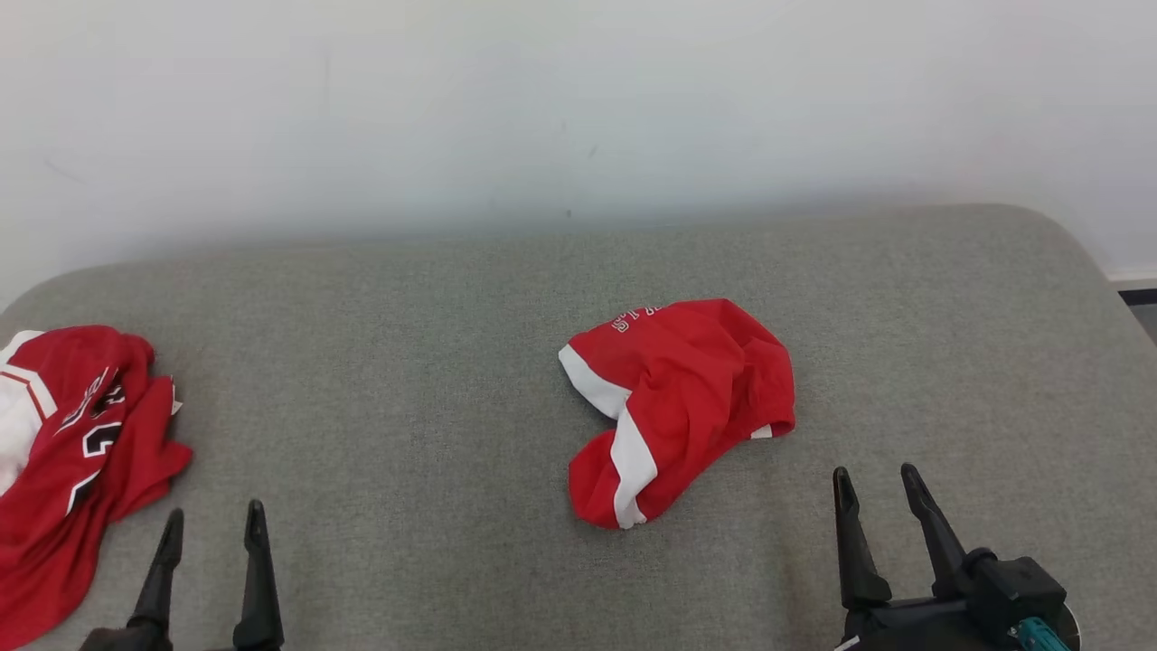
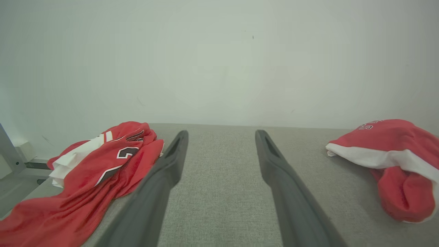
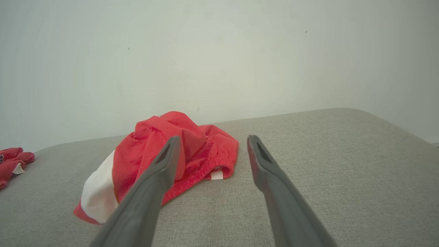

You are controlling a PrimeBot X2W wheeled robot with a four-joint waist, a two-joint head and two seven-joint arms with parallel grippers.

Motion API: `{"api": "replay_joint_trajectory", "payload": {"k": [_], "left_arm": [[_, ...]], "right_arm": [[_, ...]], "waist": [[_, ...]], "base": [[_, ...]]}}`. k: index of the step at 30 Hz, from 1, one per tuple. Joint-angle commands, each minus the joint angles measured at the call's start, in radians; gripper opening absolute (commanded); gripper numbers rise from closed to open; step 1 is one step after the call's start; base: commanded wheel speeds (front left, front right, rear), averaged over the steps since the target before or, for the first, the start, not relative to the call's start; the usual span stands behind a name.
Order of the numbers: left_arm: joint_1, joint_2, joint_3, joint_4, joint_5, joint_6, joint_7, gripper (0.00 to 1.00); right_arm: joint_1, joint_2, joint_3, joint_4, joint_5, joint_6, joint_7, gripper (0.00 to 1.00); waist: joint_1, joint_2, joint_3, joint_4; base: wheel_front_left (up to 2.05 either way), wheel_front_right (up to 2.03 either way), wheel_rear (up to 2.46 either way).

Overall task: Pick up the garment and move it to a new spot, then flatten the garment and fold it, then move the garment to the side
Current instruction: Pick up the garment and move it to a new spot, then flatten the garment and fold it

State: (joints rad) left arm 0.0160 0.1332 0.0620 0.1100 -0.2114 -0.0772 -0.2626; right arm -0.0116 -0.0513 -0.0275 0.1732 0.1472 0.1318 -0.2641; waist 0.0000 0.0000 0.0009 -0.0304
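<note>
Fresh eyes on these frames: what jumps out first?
A crumpled red-and-white garment lies in the middle of the grey table, ahead of the open right gripper. A red jersey is heaped at its left edge, beside the open left gripper. Both grippers are empty.

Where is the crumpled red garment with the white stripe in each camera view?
Head view: the red garment lies just right of centre.
Left wrist view: the red garment is at the right edge.
Right wrist view: the red garment is just left of centre.
Shared landmark: the red jersey, to the garment's left in all three.
</note>
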Motion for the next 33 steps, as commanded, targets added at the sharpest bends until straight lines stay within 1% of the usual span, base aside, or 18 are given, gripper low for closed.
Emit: {"api": "replay_joint_trajectory", "payload": {"k": [1,6,13,33], "left_arm": [[0.015,-0.006,0.008,-0.001,0.017,-0.002,-0.003,1.00],[0.033,-0.016,0.020,0.006,0.050,-0.019,-0.003,1.00],[0.045,-0.035,0.031,0.004,0.064,-0.036,-0.003,1.00],[0.028,-0.057,0.047,0.010,0.087,-0.052,-0.003,1.00]], "right_arm": [[0.010,0.002,0.003,0.002,-0.008,-0.002,-0.001,1.00],[0.015,0.002,0.009,0.010,-0.003,-0.002,-0.001,1.00],[0.019,0.002,0.013,0.020,0.001,-0.002,-0.001,1.00],[0.022,0.002,0.017,0.036,0.006,-0.002,-0.001,1.00]], "waist": [[0.0000,0.0000,-0.001,0.001],[0.0000,0.0000,-0.003,0.002],[0.0000,0.0000,0.000,0.004],[0.0000,0.0000,0.010,-0.005]], "base": [[0.00,0.00,0.00],[0.00,0.00,0.00],[0.00,0.00,0.00],[0.00,0.00,0.00]]}}
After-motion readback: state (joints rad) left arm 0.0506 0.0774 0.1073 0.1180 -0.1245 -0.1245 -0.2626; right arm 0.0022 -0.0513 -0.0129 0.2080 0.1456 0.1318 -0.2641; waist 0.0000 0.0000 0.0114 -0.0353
